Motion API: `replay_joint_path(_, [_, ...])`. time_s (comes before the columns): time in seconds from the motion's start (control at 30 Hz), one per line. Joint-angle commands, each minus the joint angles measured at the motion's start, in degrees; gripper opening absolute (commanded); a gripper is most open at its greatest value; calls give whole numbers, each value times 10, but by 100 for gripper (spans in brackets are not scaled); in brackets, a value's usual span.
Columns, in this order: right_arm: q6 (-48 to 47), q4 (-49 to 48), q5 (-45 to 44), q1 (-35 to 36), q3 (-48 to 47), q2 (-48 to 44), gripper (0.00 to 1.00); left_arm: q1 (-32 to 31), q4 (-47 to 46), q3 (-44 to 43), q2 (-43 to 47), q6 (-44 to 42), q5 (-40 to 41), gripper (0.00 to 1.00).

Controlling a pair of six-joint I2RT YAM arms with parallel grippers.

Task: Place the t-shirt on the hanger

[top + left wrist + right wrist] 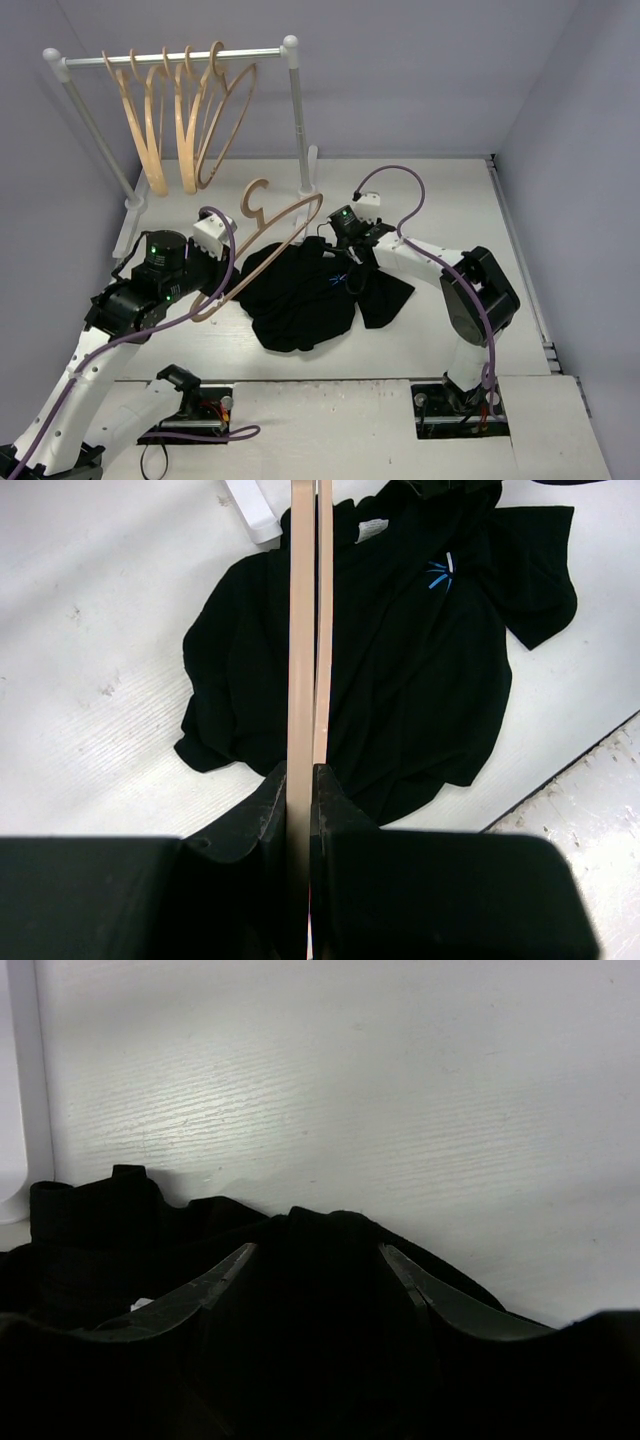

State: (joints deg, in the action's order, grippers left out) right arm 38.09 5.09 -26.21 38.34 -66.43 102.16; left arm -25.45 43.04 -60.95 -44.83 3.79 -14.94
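Several spare hangers are hung on the rack behind. One hanger is clamped in left end effector over t-shirt on white surface; right end effector half-spread on fabric, grip unclear.

Landmark: a white clothes rack, with a grey crossbar between two white uprights with round caps, on flat white feet. Under the rack, spreading right of it and toward the camera: a white tabletop with fine painted wood grain, lightly scuffed. Behind the rack: a plain, pale lavender-grey back wall. Just left of the rack: a side wall of the same colour. Far right of the rack: a matching wall, with a pale metal strip along its foot. Well in front of the rack: a dark seam, then a speckled off-white board. Soft, even light throughout, with only faint shadows.
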Motion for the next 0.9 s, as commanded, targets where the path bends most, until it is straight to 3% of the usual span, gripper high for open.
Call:
replay_joint_path(0.0, [22, 5, -45, 3, -22, 9, 47, -3, -45, -5, 4, -5, 0, 0])
replay_joint_path(0.23, [32, 22, -63, 4, -23, 28, 38, -5, -45, -3, 6, -6, -3, 0])
replay_joint_path(0.53, [9, 29, -75, 4, -16, 0, 2, -9, -44, -6, 5, -13, -21, 0])
replay_joint_path(0.87, [-140, 18, -19, -2, 13, -125, 0, -13, -45, 3, 1, -57, -112, 0])
